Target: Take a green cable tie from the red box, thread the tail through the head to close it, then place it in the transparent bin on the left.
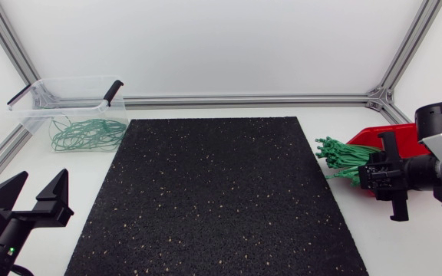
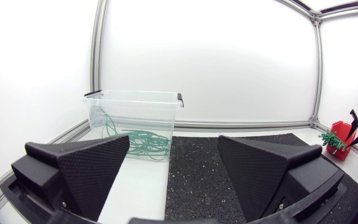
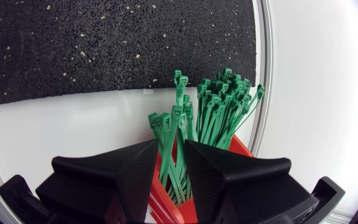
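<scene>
White walls, speckled black mat, white table

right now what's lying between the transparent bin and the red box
Only the black speckled mat lies between the transparent bin and the red box. The head view shows the whole stretch.

Rough speckled mat, glossy clear plastic bin

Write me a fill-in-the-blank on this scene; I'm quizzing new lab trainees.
1. The left gripper holds nothing and is ____.
2. The box at the right gripper is coloured ____.
3. The transparent bin with looped ties stands ____ of the black mat.
Missing words: open; red; left.
</scene>
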`<move>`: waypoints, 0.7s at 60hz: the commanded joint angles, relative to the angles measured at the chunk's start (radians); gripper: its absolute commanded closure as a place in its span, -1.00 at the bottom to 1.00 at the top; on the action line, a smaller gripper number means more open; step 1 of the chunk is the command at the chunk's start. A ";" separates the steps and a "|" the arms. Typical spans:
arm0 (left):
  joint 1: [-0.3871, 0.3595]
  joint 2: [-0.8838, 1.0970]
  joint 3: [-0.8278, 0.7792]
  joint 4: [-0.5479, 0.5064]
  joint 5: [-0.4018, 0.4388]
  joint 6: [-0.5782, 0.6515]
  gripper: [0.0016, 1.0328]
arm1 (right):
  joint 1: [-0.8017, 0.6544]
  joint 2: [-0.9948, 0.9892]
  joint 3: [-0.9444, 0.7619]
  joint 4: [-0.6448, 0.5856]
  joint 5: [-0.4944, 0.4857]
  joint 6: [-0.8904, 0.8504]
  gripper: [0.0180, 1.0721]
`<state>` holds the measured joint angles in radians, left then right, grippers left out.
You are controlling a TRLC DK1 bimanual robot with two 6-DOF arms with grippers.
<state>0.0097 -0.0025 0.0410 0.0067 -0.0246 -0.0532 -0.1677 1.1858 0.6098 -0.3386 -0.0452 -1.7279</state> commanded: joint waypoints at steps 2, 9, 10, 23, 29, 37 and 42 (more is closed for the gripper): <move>-0.008 -0.008 -0.038 -0.025 -0.008 -0.020 -0.92 | -0.010 0.024 0.005 0.021 -0.012 0.019 0.48; -0.010 -0.008 -0.038 -0.025 -0.008 -0.020 -0.92 | -0.013 0.032 0.008 0.033 -0.018 0.025 0.48; -0.010 -0.008 -0.038 -0.025 -0.008 -0.020 -0.92 | -0.015 0.032 0.008 0.033 -0.018 0.025 0.48; -0.013 -0.008 -0.038 -0.025 -0.008 -0.020 -0.92 | -0.023 0.044 0.007 0.043 -0.019 0.025 0.81; -0.013 -0.008 -0.038 -0.025 -0.008 -0.020 -0.92 | -0.027 0.052 0.010 0.049 -0.018 0.027 0.85; -0.014 -0.008 -0.038 -0.025 -0.008 -0.020 -0.92 | -0.029 0.051 0.022 0.049 -0.018 0.044 0.89; -0.014 -0.008 -0.038 -0.025 -0.008 -0.020 -0.92 | -0.030 0.049 0.045 0.044 -0.019 0.064 0.89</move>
<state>0.0032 -0.0025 0.0410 0.0067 -0.0246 -0.0532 -0.1867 1.2243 0.6167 -0.3023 -0.0566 -1.6897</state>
